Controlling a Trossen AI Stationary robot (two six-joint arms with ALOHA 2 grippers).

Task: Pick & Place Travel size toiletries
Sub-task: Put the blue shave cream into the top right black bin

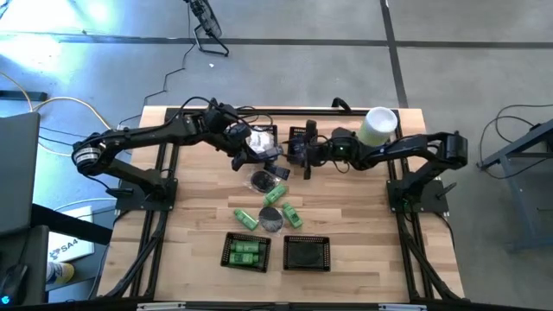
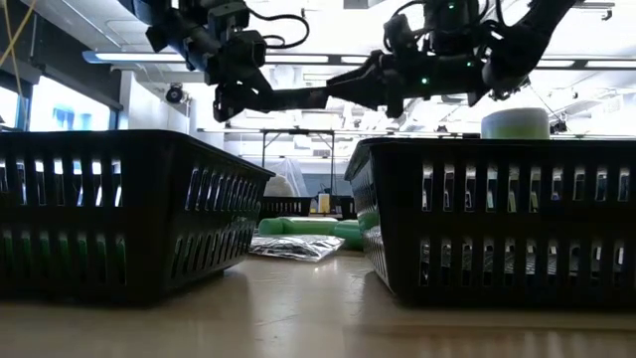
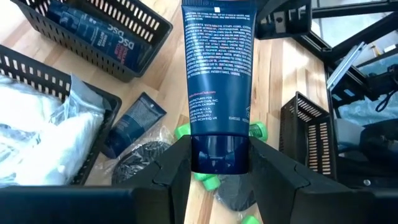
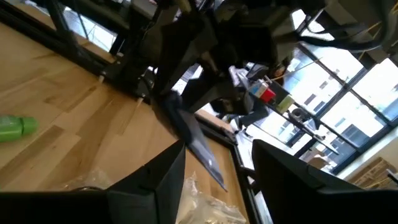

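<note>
At the counter's (image 1: 363,259) near edge sit two black mesh baskets: the left basket (image 1: 246,252) holds green bottles, the right basket (image 1: 307,253) looks dark inside. Just beyond them lie three loose green bottles (image 1: 244,218), a grey disc (image 1: 271,219) and a clear-wrapped bit (image 1: 262,180); bare wood lies open to either side. Farther on, the left gripper's (image 3: 219,163) fingers clamp one dark blue tube (image 3: 217,81) above the counter. The right gripper (image 4: 214,165) hangs level with it, close by, fingers apart and empty. Two more baskets (image 1: 263,136) stand near the far edge, one with white packets, one with blue tubes. A pale-green cylinder (image 1: 378,126) stands at the far right corner.
</note>
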